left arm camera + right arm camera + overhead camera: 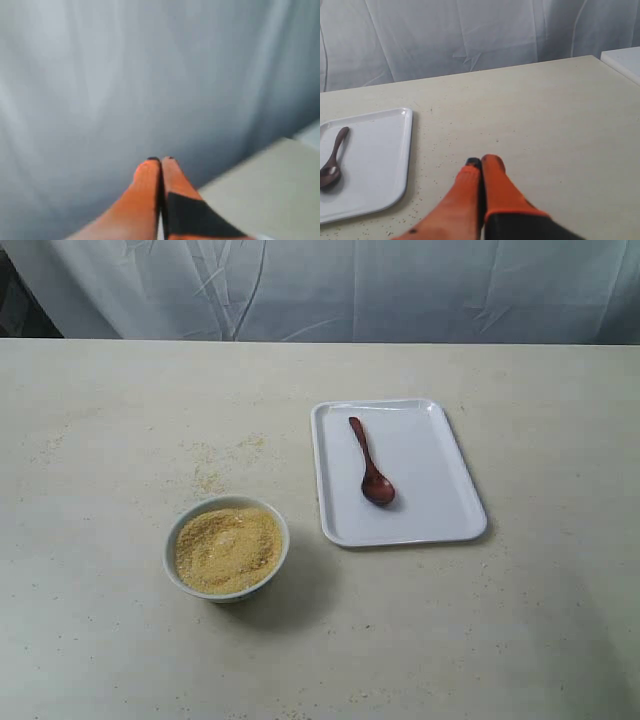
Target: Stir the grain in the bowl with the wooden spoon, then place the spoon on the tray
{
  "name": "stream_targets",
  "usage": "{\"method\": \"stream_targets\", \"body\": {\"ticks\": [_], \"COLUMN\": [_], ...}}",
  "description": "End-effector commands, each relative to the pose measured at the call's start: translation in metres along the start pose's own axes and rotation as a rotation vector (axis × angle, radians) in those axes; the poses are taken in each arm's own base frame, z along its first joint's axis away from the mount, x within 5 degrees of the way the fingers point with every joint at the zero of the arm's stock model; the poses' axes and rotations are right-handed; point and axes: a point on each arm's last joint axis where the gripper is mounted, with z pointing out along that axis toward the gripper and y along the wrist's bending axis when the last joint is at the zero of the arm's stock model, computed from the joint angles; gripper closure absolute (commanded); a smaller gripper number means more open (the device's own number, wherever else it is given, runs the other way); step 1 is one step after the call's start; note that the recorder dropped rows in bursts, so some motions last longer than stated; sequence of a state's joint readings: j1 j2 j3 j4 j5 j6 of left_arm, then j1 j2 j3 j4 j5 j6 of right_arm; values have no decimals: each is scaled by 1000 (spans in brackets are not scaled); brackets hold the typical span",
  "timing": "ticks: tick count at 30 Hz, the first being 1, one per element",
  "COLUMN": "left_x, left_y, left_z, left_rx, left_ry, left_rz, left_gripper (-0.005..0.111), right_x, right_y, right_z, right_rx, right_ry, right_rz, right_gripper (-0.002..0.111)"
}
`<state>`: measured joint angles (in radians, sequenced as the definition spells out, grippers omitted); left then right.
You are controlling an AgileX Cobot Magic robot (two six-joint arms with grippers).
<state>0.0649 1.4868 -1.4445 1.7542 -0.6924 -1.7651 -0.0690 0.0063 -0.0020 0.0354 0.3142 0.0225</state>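
The dark wooden spoon [371, 463] lies on the white tray [440, 480], scoop toward the front. It also shows in the right wrist view as the spoon [333, 159] on the tray [380, 165]. The cream bowl [227, 546] stands left of the tray, filled with golden grain [228, 550]. Neither arm appears in the exterior view. My right gripper [481, 161] is shut and empty over bare table, well apart from the tray. My left gripper [161, 160] is shut and empty, pointing at the grey curtain; its view is blurred.
Spilled grains [215, 465] speckle the table behind the bowl and beside the tray. A pale curtain [320, 285] hangs along the table's far edge. A white surface [625, 62] shows beyond the table's edge in the right wrist view.
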Motion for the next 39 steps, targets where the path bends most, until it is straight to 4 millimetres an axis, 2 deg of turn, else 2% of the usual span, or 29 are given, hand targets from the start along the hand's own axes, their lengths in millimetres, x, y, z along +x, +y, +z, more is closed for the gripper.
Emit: {"method": "stream_targets", "body": {"ticks": [1,4,6,8,12,14,16,18,20,25,33,39], "left_x": [-16,2,22,49,103,131,152,164,168,155,122,101], "left_y": [23,40,45,47,46,37,24,9,-3,-24,-77,-104], "left_z": [-37,-56,-65,-67,-65,-65,-62,-60,-62,-89,-160,-196], "left_rx": [-557,-836,-943,-969,-952,-897,-759,-568,-456,-431,-478,-501], "left_ry": [-48,15,46,125,374,535,696,833,916,967,715,554], "left_rz": [327,317,184,56,-84,-246,-298,-299,-324,-316,-218,-146], "left_gripper": [107,107,107,107,107,107,107,107,107,107,107,107], "right_x": [0,0,0,0,0,0,0,0,0,0,0,0], "right_y": [0,0,0,0,0,0,0,0,0,0,0,0], "right_z": [0,0,0,0,0,0,0,0,0,0,0,0], "right_rx": [2,2,2,2,2,2,2,2,2,2,2,2], "right_ry": [-13,-13,-13,-13,-13,-13,-13,-13,-13,-13,-13,-13], "right_rz": [-4,-4,-4,-4,-4,-4,-4,-4,-4,-4,-4,-4], "right_gripper": [109,109,109,109,109,109,109,109,109,109,109,109]}}
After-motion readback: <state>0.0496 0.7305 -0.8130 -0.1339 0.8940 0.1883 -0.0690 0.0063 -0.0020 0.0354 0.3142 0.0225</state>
